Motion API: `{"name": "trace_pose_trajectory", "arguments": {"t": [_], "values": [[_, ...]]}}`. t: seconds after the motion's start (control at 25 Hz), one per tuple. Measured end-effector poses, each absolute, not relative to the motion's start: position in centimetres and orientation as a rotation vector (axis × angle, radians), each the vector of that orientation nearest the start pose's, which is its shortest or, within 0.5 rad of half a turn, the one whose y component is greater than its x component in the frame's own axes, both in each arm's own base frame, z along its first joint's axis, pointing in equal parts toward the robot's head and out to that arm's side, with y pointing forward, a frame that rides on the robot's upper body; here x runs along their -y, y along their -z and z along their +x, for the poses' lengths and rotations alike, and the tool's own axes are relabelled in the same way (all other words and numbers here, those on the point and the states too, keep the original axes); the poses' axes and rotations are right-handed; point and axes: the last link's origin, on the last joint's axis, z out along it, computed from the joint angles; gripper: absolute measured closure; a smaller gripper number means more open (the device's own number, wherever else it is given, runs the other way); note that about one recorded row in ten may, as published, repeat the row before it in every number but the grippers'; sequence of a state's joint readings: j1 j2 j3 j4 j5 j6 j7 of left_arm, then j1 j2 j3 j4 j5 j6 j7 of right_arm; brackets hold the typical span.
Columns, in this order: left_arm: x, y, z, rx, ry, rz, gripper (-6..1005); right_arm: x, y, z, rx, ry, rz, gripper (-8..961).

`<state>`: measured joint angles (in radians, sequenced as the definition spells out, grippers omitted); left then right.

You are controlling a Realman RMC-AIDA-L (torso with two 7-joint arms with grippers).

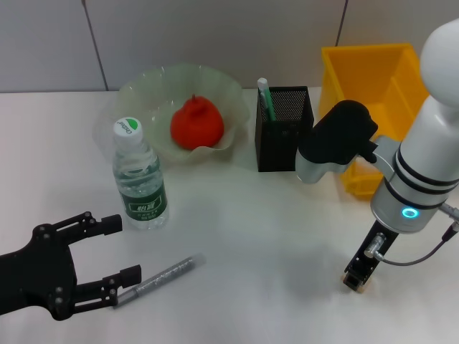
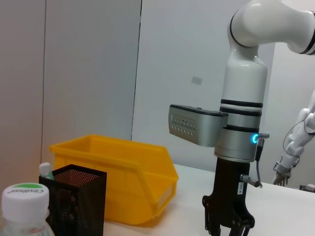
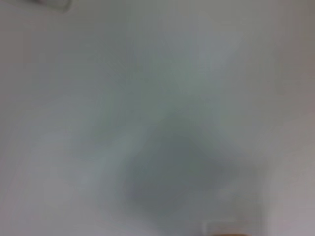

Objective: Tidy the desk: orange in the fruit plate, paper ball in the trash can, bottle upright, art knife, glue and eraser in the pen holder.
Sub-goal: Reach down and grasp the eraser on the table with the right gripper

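The slim silver-grey glittery glue stick (image 1: 161, 275) with a clear end is seen lying flat on the white desk (image 1: 251, 222) at lower left of the head view, its dark tip at the lower finger of the left gripper (image 1: 122, 251). The right gripper (image 1: 356, 276) is lowered at lower right over a small beige eraser (image 1: 353, 284); its finger state cannot be told.

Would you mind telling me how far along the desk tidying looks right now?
Done: orange in the fruit plate, bottle upright, art knife in the pen holder. In hand: the right gripper is down at the eraser; the left gripper, open, is by the glue. Left: both into the holder. No paper ball shows.
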<state>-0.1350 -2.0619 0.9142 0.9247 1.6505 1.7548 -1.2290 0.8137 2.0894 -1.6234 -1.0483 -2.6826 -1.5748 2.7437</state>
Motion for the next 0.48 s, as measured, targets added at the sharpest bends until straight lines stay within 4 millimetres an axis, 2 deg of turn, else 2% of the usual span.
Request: {"name": "trace_pose_trajectory", "arguments": {"t": [0.48], "values": [[-23.89, -4.08, -28.86, 0.368, 0.865, -2.654, 201, -35.18, 5.55, 17.54, -0.917, 0.982, -2.549, 626]]}}
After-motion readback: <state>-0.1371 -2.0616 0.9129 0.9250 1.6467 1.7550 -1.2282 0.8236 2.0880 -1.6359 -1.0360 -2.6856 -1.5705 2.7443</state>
